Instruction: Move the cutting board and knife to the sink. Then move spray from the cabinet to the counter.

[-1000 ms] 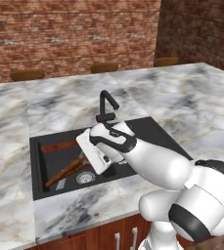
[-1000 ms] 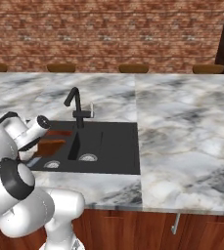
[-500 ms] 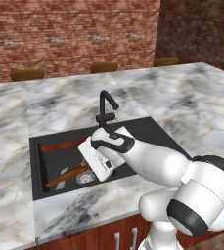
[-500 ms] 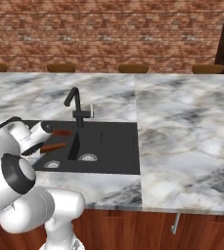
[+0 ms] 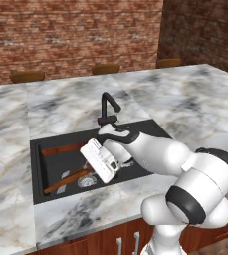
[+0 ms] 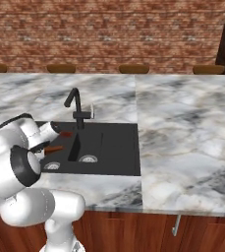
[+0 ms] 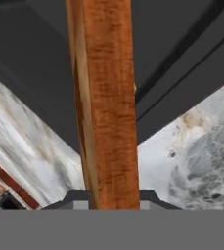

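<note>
One wooden edge, judged to be the cutting board [image 7: 108, 107], runs up between the claw [image 7: 114, 199] tips, low inside the black sink [image 5: 38, 169] set in the table [image 5: 60, 104]. Gripping or let go: cannot tell, contact hidden. Advice: open fully, lift straight, clear the faucet [image 5: 108, 105]. Knife not made out; board face cut off

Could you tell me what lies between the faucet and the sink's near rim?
In the left base view, the gripper and the cutting board lie between the faucet and the sink rim.
</note>
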